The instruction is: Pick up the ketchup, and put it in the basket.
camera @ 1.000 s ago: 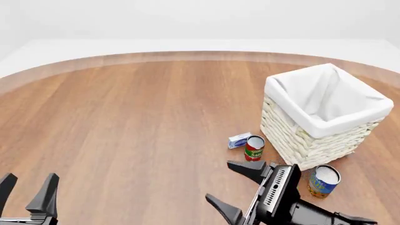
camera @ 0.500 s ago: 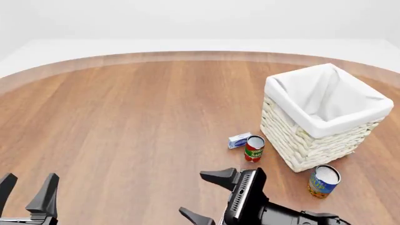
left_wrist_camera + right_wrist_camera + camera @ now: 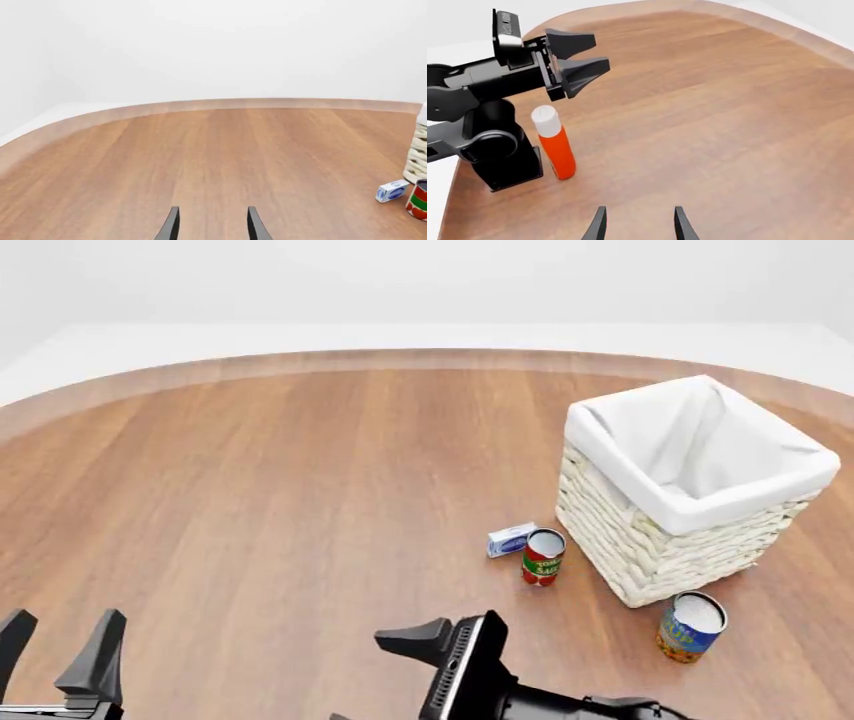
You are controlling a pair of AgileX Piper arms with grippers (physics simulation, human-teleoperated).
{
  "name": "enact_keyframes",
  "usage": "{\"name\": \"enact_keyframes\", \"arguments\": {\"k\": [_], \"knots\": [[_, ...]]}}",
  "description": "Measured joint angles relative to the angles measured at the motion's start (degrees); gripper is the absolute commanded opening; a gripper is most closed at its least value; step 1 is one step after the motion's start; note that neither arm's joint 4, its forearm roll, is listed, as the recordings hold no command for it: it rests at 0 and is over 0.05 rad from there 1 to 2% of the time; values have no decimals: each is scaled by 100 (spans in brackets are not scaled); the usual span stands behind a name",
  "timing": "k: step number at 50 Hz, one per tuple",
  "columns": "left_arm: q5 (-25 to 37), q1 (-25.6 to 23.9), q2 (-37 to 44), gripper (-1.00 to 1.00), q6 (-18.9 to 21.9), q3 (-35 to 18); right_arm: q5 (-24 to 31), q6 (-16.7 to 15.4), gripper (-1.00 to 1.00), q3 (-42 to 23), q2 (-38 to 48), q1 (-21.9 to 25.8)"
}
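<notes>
The ketchup (image 3: 554, 146), a small red-orange bottle with a rounded white cap, stands upright on the brown wooden table (image 3: 294, 480), just beside the black base of the left arm; it shows only in the right wrist view, and the front view does not include it. No finger touches it. The right gripper (image 3: 638, 223) points across the table toward the bottle, its two dark fingertips parted with bare wood between them and the bottle well ahead of them. In the front view this gripper (image 3: 400, 660) sits low near the middle of the near edge, turned toward the left side. The left gripper (image 3: 60, 650) hangs over the near left corner with its fingers spread and nothing between them. The large square basket of pale cream woven wicker with a white cloth lining (image 3: 694, 495) stands far off on the right side, and what shows of its inside is only cloth. Near its front wall are a red-and-green can (image 3: 542, 556), a small blue-and-white box (image 3: 510, 539) and an orange-and-blue can (image 3: 690, 626). By my judgement the task is at its very start: reaching, grasping, lifting, carrying across and releasing into the basket all remain.
</notes>
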Motion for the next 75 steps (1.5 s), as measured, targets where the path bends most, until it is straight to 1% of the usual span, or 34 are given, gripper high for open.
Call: {"name": "enact_keyframes", "arguments": {"k": [12,34,62,67,75], "knots": [[0,0,0,100,0,0,68,123,100,-256,268,197],[0,0,0,100,0,0,99,219,100,-798,814,574],[0,0,0,100,0,0,258,314,100,-1325,1309,911],[0,0,0,100,0,0,270,369,100,-1392,1399,968],[0,0,0,100,0,0,259,547,100,-1479,1522,1073]]}}
